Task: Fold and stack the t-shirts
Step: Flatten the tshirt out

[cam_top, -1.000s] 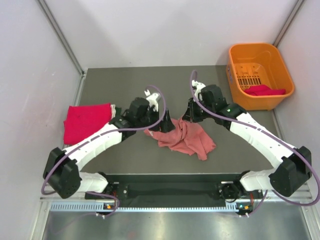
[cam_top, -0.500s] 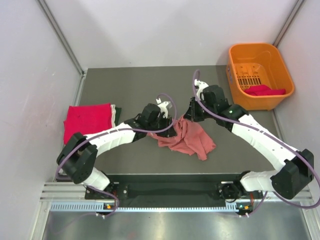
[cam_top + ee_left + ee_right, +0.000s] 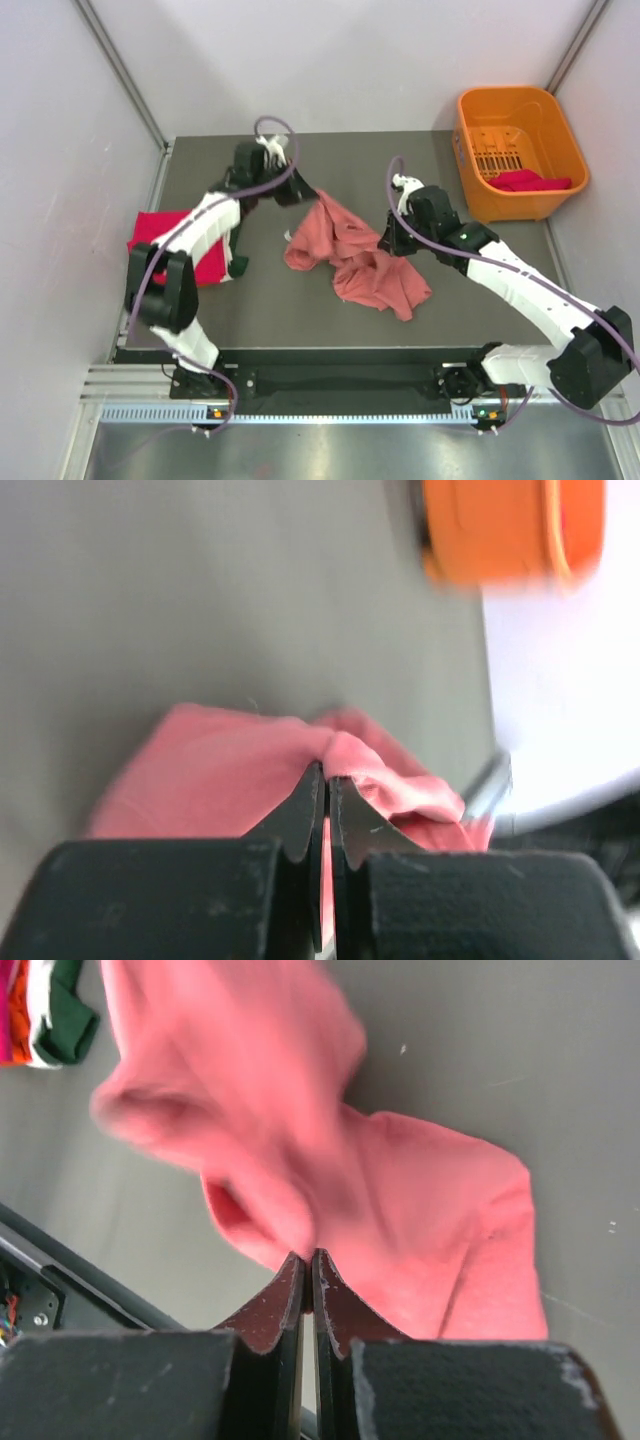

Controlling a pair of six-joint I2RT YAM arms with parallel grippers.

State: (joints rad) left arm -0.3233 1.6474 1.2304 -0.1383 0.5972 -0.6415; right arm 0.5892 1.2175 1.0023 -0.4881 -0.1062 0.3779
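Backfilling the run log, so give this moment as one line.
left gripper: shut on salmon-pink t-shirt | right gripper: shut on same t-shirt | magenta-red t-shirt: folded, far left

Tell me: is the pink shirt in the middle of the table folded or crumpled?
Crumpled. The pink shirt lies in a wrinkled, uneven heap, the left tool and right tool each pinching an edge.

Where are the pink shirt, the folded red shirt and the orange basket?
pink shirt (image 3: pixel 345 245): top view, its bunched middle.
red shirt (image 3: pixel 155 238): top view, its left part.
basket (image 3: pixel 500 207): top view, its near wall.
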